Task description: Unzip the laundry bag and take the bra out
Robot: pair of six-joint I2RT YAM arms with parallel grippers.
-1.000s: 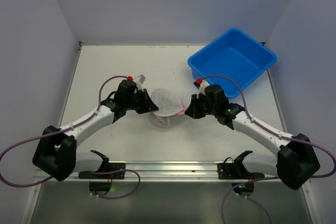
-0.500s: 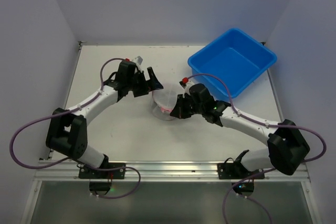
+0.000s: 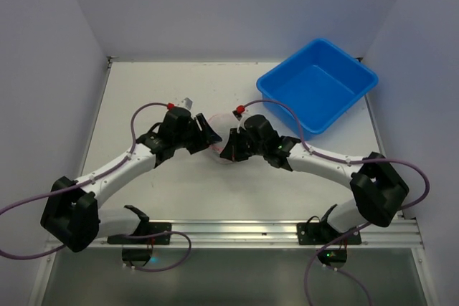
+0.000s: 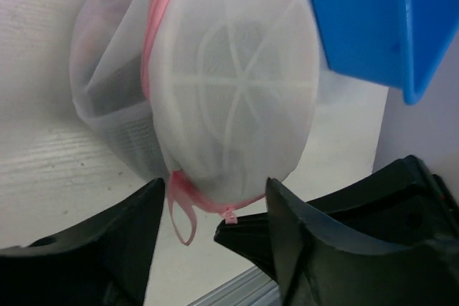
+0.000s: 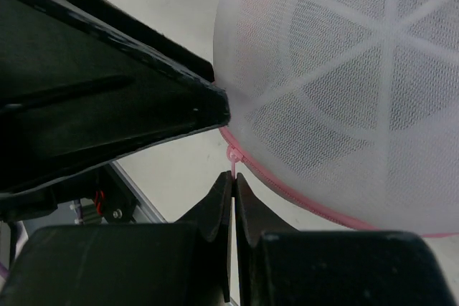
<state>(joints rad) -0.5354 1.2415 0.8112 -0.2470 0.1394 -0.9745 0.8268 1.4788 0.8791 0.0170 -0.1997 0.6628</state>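
Note:
The laundry bag [image 4: 237, 91], a round white mesh pouch with pink trim, stands on edge on the table between the two grippers [image 3: 220, 154]. My left gripper [image 4: 215, 202] is open, its fingers [image 4: 115, 249] on either side of the bag's lower rim and not pinching it. My right gripper [image 5: 235, 177] is shut on the small pink zipper pull [image 5: 234, 159] at the rim. In the top view the left gripper [image 3: 208, 134] and right gripper [image 3: 228, 150] face each other across the bag. The bra is hidden; only a dark shape [image 4: 115, 91] shows through the mesh.
A blue plastic bin [image 3: 315, 84] sits at the back right of the table, close behind the bag in the left wrist view [image 4: 366, 19]. The white walls enclose the table. A metal rail [image 3: 229, 231] runs along the near edge.
My left gripper opened, let go of the bag, swung back and returned around its rim. My right gripper carried the zipper pull leftward, and the bag turned and shifted left.

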